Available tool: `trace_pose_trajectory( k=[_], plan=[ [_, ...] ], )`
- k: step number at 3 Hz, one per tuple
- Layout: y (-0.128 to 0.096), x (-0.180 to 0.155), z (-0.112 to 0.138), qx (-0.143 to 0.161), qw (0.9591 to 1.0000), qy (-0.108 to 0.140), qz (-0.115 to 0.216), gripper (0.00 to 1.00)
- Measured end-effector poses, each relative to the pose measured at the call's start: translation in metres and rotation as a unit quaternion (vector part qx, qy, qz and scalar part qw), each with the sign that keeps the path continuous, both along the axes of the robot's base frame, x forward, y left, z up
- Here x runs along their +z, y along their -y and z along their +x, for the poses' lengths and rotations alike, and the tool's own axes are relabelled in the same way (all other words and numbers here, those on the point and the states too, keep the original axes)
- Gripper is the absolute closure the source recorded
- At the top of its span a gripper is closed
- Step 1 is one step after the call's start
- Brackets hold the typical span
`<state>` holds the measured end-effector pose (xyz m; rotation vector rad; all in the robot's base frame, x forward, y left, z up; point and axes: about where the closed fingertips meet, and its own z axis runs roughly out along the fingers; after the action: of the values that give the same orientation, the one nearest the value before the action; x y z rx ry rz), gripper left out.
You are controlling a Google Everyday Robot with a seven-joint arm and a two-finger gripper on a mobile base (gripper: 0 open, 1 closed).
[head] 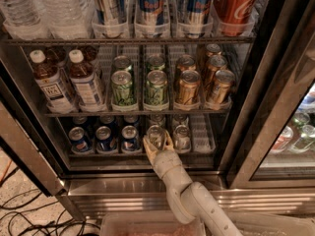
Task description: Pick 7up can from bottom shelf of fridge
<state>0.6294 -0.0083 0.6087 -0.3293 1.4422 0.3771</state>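
The fridge point(256, 102) stands open with wire racks of drinks. On the dim bottom shelf point(203, 134), a 7up can point(156, 134) with a silver top and pale silvery-green side stands at the front of a middle lane. My gripper point(157, 142) reaches up from below on a pale arm, and its two fingers sit on either side of this can, closed against it. A second similar can point(181, 137) stands just to the right. Three dark blue cans point(104, 138) stand to the left.
The rack above holds tea bottles point(51, 85), lime-green cans point(139, 87) and gold cans point(204, 82). The top rack holds water bottles, tall cans and a red cola can point(236, 6). The fridge's steel sill point(123, 186) lies below. Cables point(29, 215) lie on the floor at left.
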Motion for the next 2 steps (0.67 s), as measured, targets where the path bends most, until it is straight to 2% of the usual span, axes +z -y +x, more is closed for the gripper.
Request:
trace_pose_trajectory(
  k=[1,2],
  plan=[
    [0.006,0.027,-0.017,0.023,0.9995,0.021,-0.002,1.0],
    [0.01,0.065,-0.038,0.056,0.997,0.052,-0.011,1.0]
  ],
)
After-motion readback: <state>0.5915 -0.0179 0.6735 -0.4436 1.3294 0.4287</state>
